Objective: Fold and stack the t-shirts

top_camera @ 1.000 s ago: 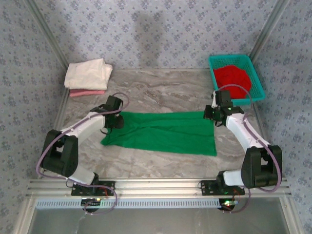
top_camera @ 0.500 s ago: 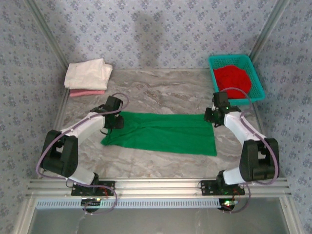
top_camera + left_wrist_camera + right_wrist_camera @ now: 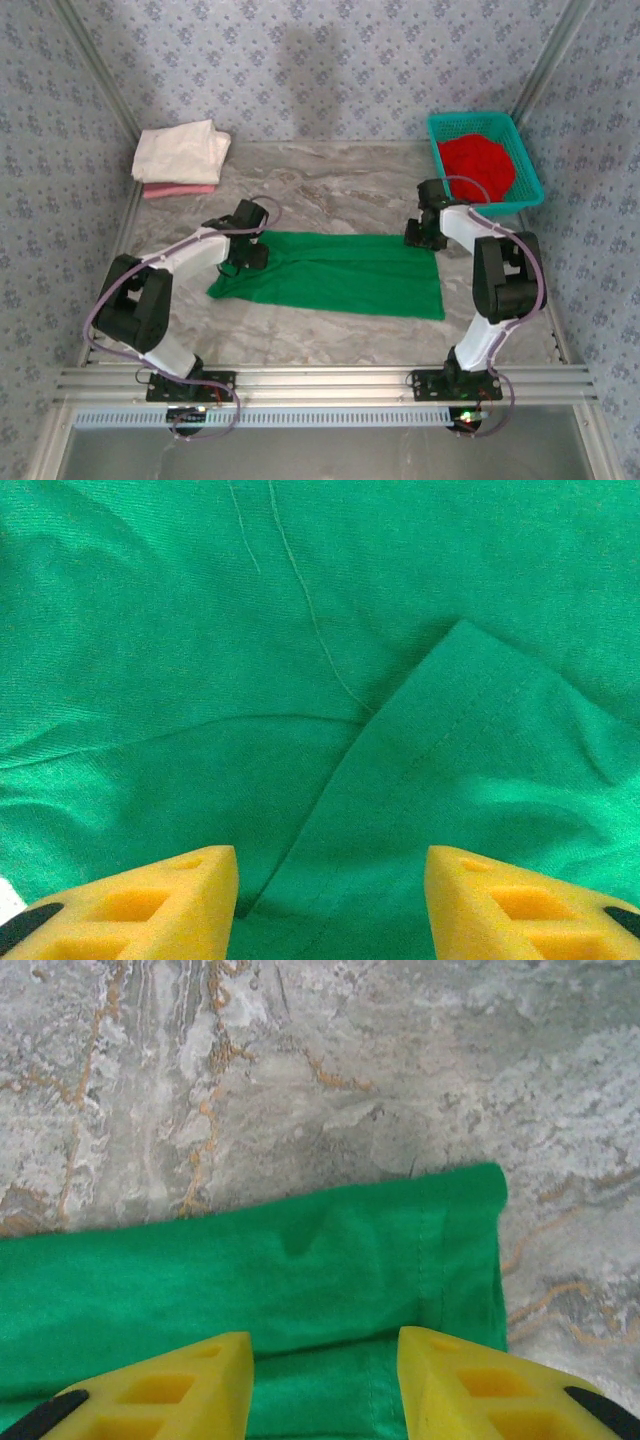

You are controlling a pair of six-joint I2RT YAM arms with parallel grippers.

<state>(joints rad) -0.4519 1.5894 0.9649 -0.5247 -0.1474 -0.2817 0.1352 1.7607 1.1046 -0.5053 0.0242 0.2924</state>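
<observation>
As one green shirt (image 3: 340, 272) lies spread | stacked shirts (image 3: 180, 152): two | red shirt (image 3: 480, 160): one

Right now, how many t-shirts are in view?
4: a bright green cloth t-shirt spread mid-table; a red one in the teal plastic mesh basket; a folded cream-white one stacked on a pink one, far left. More may hide beneath.

This looks like a robot lab: left arm (image 3: 190, 255) and right arm (image 3: 470, 228) bolted to an aluminium rail (image 3: 320, 378) at a marble-look table (image 3: 340, 190) boxed by wallpapered panels (image 3: 330, 60).
</observation>
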